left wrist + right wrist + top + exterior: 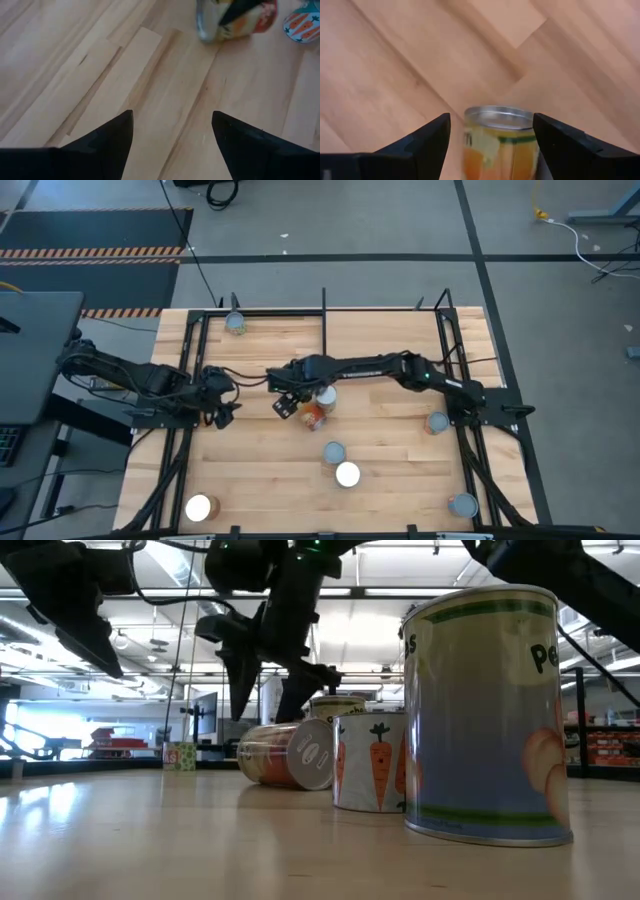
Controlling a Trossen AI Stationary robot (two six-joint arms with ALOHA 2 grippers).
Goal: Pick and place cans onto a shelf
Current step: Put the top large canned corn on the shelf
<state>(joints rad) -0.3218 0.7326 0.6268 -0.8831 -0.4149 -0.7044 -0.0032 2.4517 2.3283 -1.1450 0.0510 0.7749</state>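
A can with an orange label lies on its side on the table's middle, its silver end facing the right wrist camera. It also shows in the low view. My right gripper is open just above it, one finger on each side. An upright can stands right behind it. My left gripper is open and empty over bare wood to the left. I see no raised shelf board on the tabletop. Black posts stand along the far edge. My right gripper's open fingers stand on either side of the lying can, near its silver end. I cannot tell whether they touch it. They come from above and lie across the can, which rests on its side on the table.
A carrot-label can and a white-topped can stand nearer the front. Single cans stand at the far left, front left, right and front right. Black frame rails run along both sides.
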